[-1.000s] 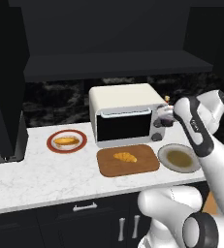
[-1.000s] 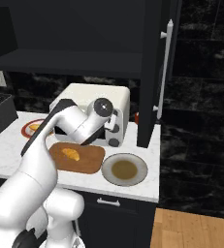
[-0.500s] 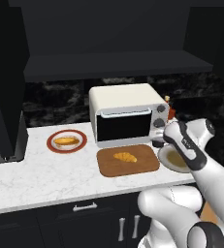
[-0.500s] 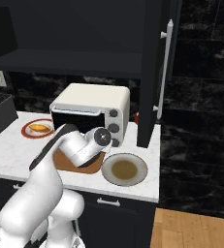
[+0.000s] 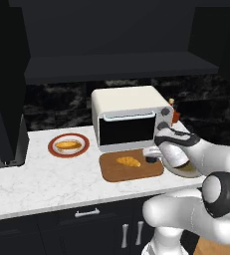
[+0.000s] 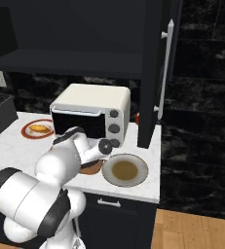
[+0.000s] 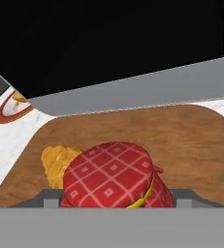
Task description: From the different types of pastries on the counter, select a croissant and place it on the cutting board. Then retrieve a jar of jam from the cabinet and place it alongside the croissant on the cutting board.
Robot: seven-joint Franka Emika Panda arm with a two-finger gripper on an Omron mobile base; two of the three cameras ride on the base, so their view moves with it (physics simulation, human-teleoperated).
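The jar of jam (image 7: 113,177), red with a checked lid, sits between the fingers of my gripper (image 7: 116,201), which is shut on it. It hangs low over the right end of the brown cutting board (image 7: 181,140). The ridged golden croissant (image 7: 55,164) lies on the board just beyond the jar. From the left base view, my gripper (image 5: 150,158) is at the board's (image 5: 111,172) right edge, right of the croissant (image 5: 129,161). The black cabinet (image 5: 121,64) hangs above the counter (image 5: 47,184). The other pastry (image 5: 68,145) rests on a red-rimmed plate.
A white toaster oven (image 5: 129,122) stands directly behind the board. A grey plate (image 6: 125,170) lies to the board's right. An orange-red bottle (image 5: 172,112) stands beside the oven. A dark appliance (image 5: 7,134) is at the far left, and a tall black panel (image 6: 150,73) at the right.
The arm has come down and to the left from beside the toaster oven to the right end of the cutting board, carrying the jar. The croissant and plates have not moved.
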